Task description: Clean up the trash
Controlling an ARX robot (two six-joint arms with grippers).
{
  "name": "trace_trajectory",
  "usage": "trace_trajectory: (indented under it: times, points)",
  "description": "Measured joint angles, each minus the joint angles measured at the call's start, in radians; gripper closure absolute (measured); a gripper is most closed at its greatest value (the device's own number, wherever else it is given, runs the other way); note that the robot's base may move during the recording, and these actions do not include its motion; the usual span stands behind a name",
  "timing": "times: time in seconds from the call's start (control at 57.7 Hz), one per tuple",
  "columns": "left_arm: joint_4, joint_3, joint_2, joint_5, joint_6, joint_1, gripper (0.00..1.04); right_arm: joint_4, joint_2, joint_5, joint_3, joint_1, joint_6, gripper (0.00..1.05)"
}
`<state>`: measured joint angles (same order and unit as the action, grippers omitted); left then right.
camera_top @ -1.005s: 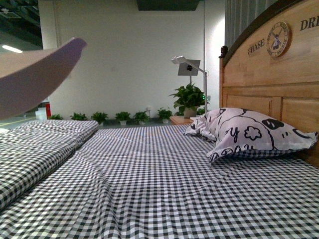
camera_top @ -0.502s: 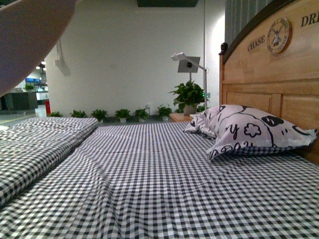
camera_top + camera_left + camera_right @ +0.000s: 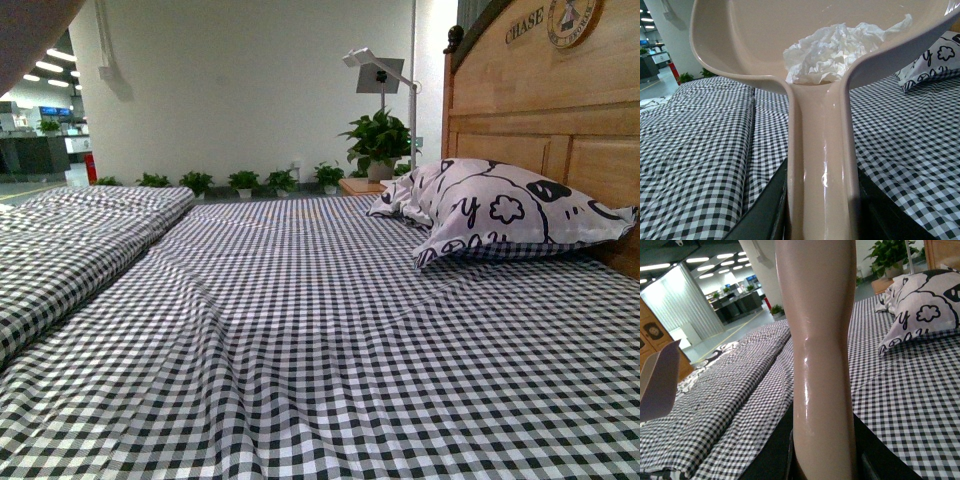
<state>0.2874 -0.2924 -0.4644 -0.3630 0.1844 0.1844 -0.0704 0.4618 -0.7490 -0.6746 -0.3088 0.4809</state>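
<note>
The trash (image 3: 832, 50), a crumpled white wad, lies in the pan of the beige-pink dustpan (image 3: 750, 40), close to where the handle joins. My left gripper (image 3: 821, 210) is shut on the dustpan's handle, held above the checked bed. In the front view only a corner of the dustpan (image 3: 30, 35) shows at the upper left. My right gripper (image 3: 822, 460) is shut on the beige brush handle (image 3: 822, 340), which rises upright through the right wrist view; the brush head is out of view.
A black-and-white checked sheet (image 3: 320, 340) covers the bed. A patterned pillow (image 3: 500, 215) leans by the wooden headboard (image 3: 560, 110) on the right. A folded checked quilt (image 3: 70, 245) lies on the left. Potted plants (image 3: 380, 145) and a lamp stand beyond the bed.
In the front view the dustpan has risen and slid out toward the upper left corner, now showing far less. The camera's view has tilted slightly downward.
</note>
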Motion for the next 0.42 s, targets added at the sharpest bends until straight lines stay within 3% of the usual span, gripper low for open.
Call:
trace_trajectory:
  times: [0.416]
  points:
    - [0.0, 0.0, 0.0, 0.0, 0.0, 0.0, 0.77, 0.0, 0.0, 0.0, 0.0, -0.001, 0.0, 0.85]
